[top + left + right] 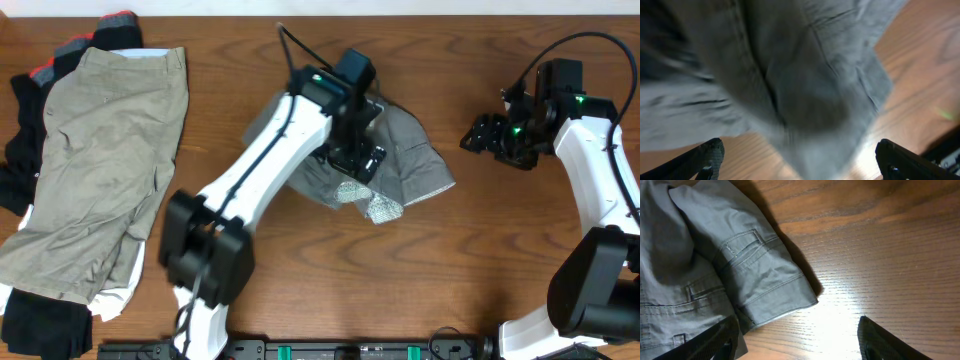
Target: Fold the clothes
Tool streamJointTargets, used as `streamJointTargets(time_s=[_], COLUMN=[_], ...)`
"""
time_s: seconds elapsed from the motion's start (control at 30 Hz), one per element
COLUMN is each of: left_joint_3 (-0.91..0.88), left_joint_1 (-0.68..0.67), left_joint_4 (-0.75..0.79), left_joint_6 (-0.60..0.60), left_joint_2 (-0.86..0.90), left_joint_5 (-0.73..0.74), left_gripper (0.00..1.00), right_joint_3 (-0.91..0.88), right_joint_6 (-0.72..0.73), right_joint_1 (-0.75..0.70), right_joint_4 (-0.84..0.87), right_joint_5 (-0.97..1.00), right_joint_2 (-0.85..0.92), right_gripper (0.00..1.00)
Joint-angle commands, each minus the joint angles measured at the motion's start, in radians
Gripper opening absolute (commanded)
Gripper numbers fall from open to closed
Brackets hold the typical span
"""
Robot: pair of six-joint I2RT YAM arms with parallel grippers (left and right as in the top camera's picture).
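The clothes lie in two lots on the wooden table [480, 260], seen from overhead. At the far left is a heap. Khaki shorts [100, 160] are spread flat on top, and black pieces [20, 175] poke out along the left edge. A red-banded piece [112, 24] sits at the top corner, and a white piece [118, 300] shows under the lower hem. Well apart from the heap, in the middle of the table, sit the dark grey shorts [415, 160]. They are rumpled, with pale pocket linings [380, 207] turned out at the lower edge. The left gripper [357, 155] is down over these shorts, its arm crossing them (from up here I cannot make out its jaws). The right gripper [487, 135] hangs to the right of the shorts, clear of them, over bare wood.

From the left wrist, blurred grey cloth fills almost the whole picture, with wood showing at the right and along the bottom. The two fingers [707, 156] stand in the bottom corners, spread wide and pinching nothing. Whether they touch the cloth I cannot tell.

From the right wrist, the grey shorts take up the left half, with a belt loop and stitched seams plain to see. A folded corner rests on the table. The fingers [722, 339] are set wide apart at the bottom edge, empty, with bright wood between them.
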Motion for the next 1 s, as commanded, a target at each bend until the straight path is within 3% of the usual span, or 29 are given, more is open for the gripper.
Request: streamJointTargets(time_s=[0.0, 0.1, 0.13, 0.23, 0.3, 0.97], left_joint_3=[0.015, 0.015, 0.015, 0.016, 0.017, 0.017], left_joint_1=[-0.001, 0.001, 0.001, 0.003, 0.007, 0.075], left_joint_4=[-0.003, -0.003, -0.002, 0.016, 0.025, 0.036], left_joint_6=[-0.064, -0.065, -0.064, -0.068, -0.088, -0.131], left_joint_2=[0.082, 0.108, 0.108, 0.099, 0.091, 0.015], left_joint_5=[0.015, 0.015, 0.015, 0.015, 0.013, 0.008], left_gripper=[0.98, 0.95, 0.85, 0.33, 0.08, 0.06], right_joint_3=[-0.003, -0.003, -0.003, -0.004, -0.017, -0.394], right_joint_6=[-0.018, -0.018, -0.018, -0.018, -0.018, -0.051], right_joint_1=[-0.005, -0.005, -0.005, 0.002, 0.017, 0.201], right_joint_4=[0.001, 0.002, 0.003, 0.006, 0.025, 0.516], right_joint_5=[0.007, 0.006, 0.006, 0.006, 0.006, 0.179], right_joint_2=[-0.013, -0.013, -0.013, -0.013, -0.013, -0.011], right_gripper=[0.74, 0.73, 0.72, 0.69, 0.67, 0.54])
